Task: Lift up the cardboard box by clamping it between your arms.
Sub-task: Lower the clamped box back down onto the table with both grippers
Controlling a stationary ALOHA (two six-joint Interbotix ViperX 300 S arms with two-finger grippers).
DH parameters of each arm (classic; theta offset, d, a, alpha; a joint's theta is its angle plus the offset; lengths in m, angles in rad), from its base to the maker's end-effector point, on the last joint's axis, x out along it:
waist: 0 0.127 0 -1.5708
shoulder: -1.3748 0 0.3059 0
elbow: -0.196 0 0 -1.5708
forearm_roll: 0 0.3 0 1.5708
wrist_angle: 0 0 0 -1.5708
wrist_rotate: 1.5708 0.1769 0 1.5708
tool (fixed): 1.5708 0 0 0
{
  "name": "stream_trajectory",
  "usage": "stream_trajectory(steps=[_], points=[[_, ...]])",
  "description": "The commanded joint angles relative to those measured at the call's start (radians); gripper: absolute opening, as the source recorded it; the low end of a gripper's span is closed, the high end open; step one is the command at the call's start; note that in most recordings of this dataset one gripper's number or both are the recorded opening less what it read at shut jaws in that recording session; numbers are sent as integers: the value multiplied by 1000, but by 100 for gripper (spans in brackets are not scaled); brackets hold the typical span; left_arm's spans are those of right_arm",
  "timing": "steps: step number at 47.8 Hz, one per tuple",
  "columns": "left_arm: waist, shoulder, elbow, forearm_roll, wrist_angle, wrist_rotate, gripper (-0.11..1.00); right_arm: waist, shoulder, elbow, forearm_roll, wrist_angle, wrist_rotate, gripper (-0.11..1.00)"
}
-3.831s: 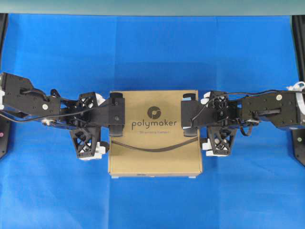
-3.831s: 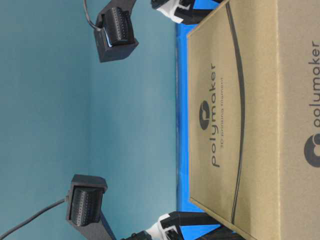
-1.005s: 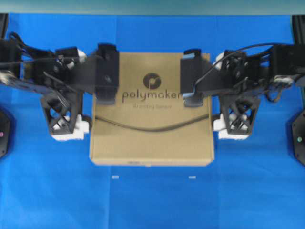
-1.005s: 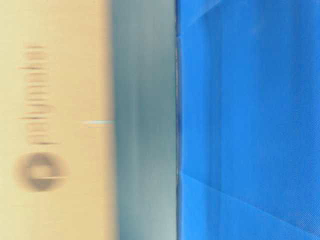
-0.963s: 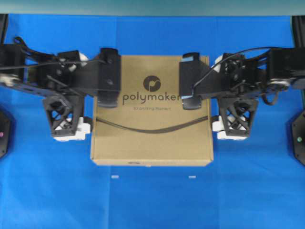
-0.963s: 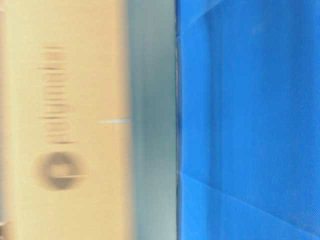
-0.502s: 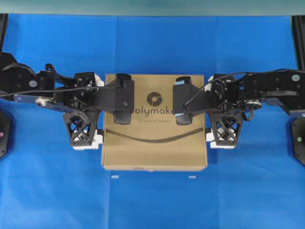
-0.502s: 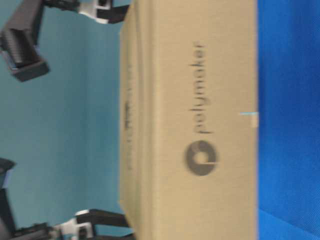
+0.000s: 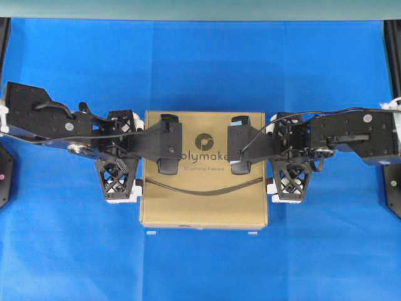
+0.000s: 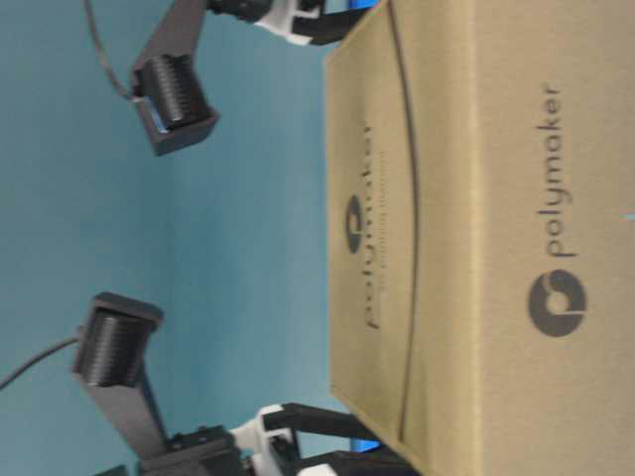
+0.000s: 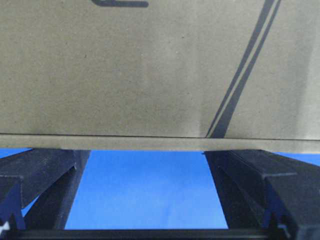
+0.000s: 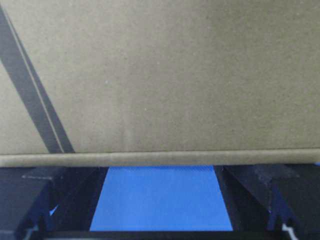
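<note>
The flat brown cardboard box [image 9: 203,200] with the polymaker logo sits level between my two arms, low over the blue cloth; I cannot tell whether it touches. My left gripper [image 9: 141,157] is open, its spread fingers [image 11: 40,175] butted against the box's left side. My right gripper [image 9: 270,155] is open, its fingers [image 12: 270,190] against the right side. Neither gripper holds anything between its fingers. Both wrist views show the box's top face [image 11: 150,65] [image 12: 165,75] filling the frame above the fingers. The table-level view shows the box's front face [image 10: 496,248].
Blue cloth [image 9: 200,69] covers the table all round the box. Two small white marks [image 9: 150,232] lie on the cloth at the box's front edge. The black wrist camera housings [image 9: 169,144] reach over the box top. Dark arm bases stand at the far left and right edges.
The box, clamped high between both arms a second ago, has come down with them and now shows smaller, near the cloth. Both grippers stayed open against its sides.
</note>
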Motion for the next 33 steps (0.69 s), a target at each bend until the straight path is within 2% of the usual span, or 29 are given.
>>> stream_trajectory(steps=[1,17,33], points=[[28,-3,-17,-2,-80,-29,88,12,-8,-26,12,-71,40,99],[28,40,38,-3,-150,-37,88,12,38,15,11,-137,46,99],[21,61,48,-2,-181,-63,88,8,52,37,8,-163,40,99]])
